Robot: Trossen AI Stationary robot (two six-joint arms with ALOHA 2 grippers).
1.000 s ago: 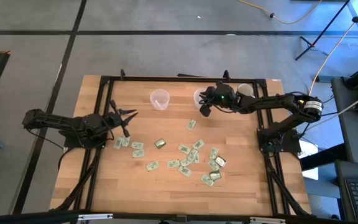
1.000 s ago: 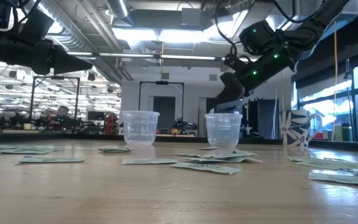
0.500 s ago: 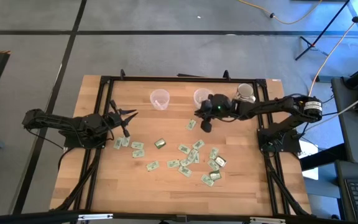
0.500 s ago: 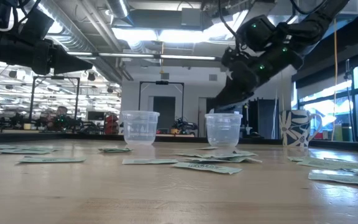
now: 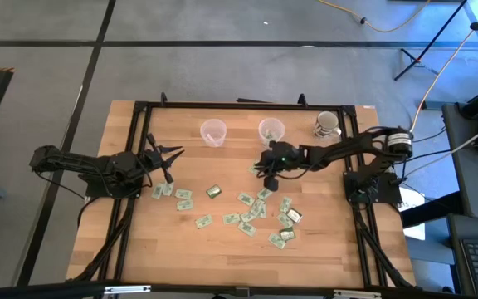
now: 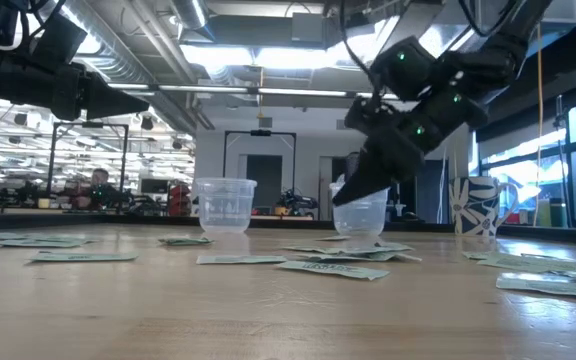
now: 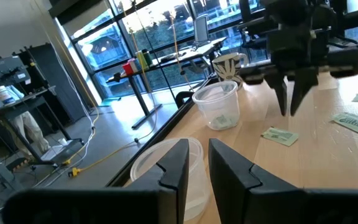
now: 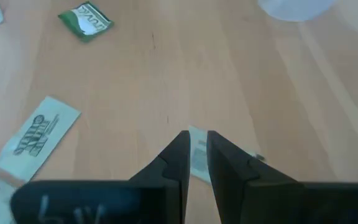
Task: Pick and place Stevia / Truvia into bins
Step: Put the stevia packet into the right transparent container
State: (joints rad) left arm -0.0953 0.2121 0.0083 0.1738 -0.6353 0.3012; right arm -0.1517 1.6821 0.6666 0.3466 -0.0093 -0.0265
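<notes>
Several pale green and white Stevia / Truvia sachets (image 5: 256,208) lie flat across the middle of the wooden table. Two clear cups, the bins, stand upright toward the far edge, one on the left (image 5: 213,131) and one on the right (image 5: 271,129). My right gripper (image 5: 264,172) slants down just on the near side of the right cup. Its fingers are a narrow gap apart, above one sachet (image 8: 197,163) and clear of it. My left gripper (image 5: 171,158) hovers level at the table's left, fingers narrowly apart with nothing between them.
A white patterned mug (image 5: 327,124) stands at the far right, beside the right arm. A few sachets (image 5: 168,193) lie near the left gripper. The black frame rails (image 5: 139,124) run along the table's left, right and far sides.
My right gripper has come away from above the right cup, moving toward the table's near edge and down. It has tipped further downward and now hangs low over a sachet just in front of that cup.
</notes>
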